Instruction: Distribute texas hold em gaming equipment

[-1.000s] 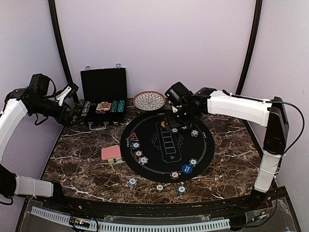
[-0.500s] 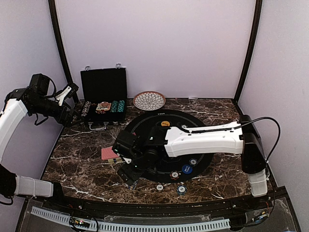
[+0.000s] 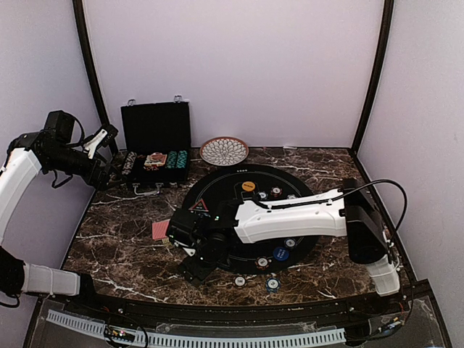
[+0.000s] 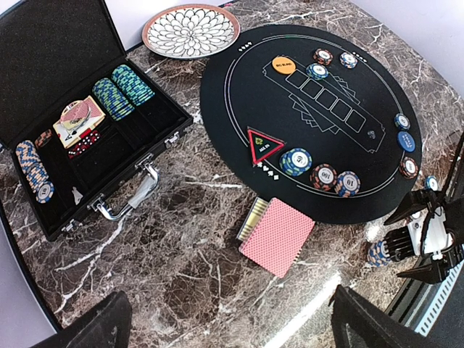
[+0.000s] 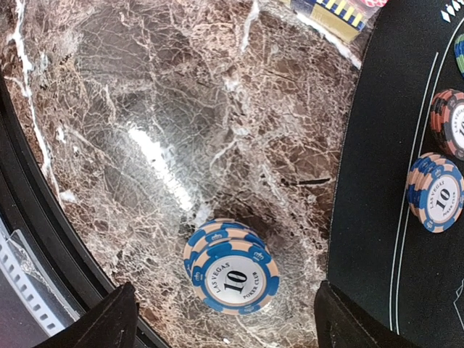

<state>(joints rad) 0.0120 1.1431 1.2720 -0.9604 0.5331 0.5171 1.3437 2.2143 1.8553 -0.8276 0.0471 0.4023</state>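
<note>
The right arm (image 3: 290, 217) sprawls clean across the top view, blotting out the middle of the mat (image 3: 217, 185), one side of the cards (image 3: 159, 230) and whatever sits under the right hand (image 4: 400, 245). Pale lilac walls (image 3: 232, 65) all round, two black poles (image 3: 88, 65) curving up the back. The surface (image 3: 123, 246) is dark brown marble with white veins. The round black mat sits just right of its middle. The open case (image 4: 43, 43) sits back left, its contents too small to read beyond rows of chips, and the dish (image 4: 191, 30) is beside it by the wall. The red-backed cards lie just off the mat's left rim. The left hand (image 4: 230, 301) hangs high off to the left, fingers spread, empty. The right hand is low over a chip stack (image 5: 230, 267) on bare marble just off the mat's near-left edge, fingers wide either side, not touching. More chips (image 4: 323, 176) by the red triangle (image 4: 264, 143); orange button (image 4: 283, 64) far side, blue button (image 4: 407, 141) right, all on the mat. The right wrist view clips the cards at its top edge.
</note>
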